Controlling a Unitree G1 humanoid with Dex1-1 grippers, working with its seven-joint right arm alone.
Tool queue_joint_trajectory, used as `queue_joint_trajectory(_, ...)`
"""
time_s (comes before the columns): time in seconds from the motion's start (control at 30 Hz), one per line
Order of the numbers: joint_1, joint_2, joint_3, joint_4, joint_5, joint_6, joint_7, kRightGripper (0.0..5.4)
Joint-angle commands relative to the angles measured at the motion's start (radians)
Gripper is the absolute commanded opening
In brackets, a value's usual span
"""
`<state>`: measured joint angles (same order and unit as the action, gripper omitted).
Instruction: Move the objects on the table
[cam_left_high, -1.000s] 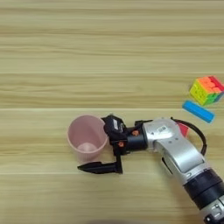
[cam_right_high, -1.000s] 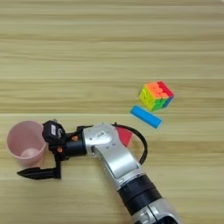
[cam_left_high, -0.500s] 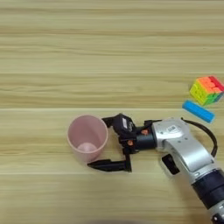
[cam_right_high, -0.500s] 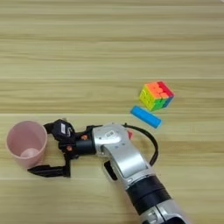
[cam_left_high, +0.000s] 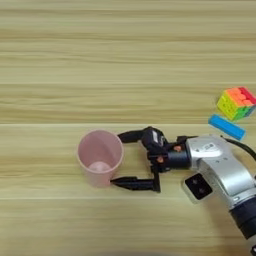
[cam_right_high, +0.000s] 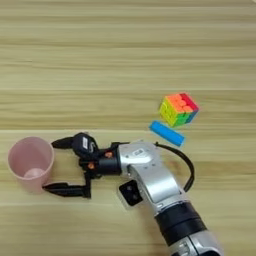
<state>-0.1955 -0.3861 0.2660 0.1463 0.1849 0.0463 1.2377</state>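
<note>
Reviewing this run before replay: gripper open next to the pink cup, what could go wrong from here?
1. The right gripper is open, fingertips at the pink cup wall; a sideways sweep could tip the upright cup.
2. The blue bar and puzzle cube lie close behind the forearm; swinging back might knock them.

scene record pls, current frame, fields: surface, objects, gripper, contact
surface: light-wood table with horizontal grain
cup: pink plastic cup, upright, open end up, at the left
puzzle cube: multicoloured puzzle cube, at the right, far from the cup
bar: blue flat bar, lying just in front of the puzzle cube
gripper: right gripper, open, fingers pointing left toward the cup
contact: fingertips at the cup's right side, one behind and one in front; cannot tell if they touch it
arm: silver forearm coming in from the bottom right
</note>
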Motion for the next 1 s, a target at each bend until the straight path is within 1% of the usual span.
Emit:
queue_joint_trajectory(0.03, -0.052, -0.033, -0.063, -0.038, 0.031, -0.023, -0.031, 5.38)
queue_joint_trajectory(0.4, -0.081, -0.073, -0.165, -0.013, 0.056, -0.028, -0.051, 5.38)
queue_joint_trajectory(0.53, -0.109, -0.087, -0.21, 0.016, 0.06, -0.037, -0.061, 5.38)
queue_joint_trajectory(0.73, -0.173, -0.103, -0.276, 0.076, 0.065, -0.049, -0.089, 5.38)
queue_joint_trajectory(1.0, -0.236, -0.133, -0.36, 0.133, 0.086, -0.047, -0.129, 5.38)
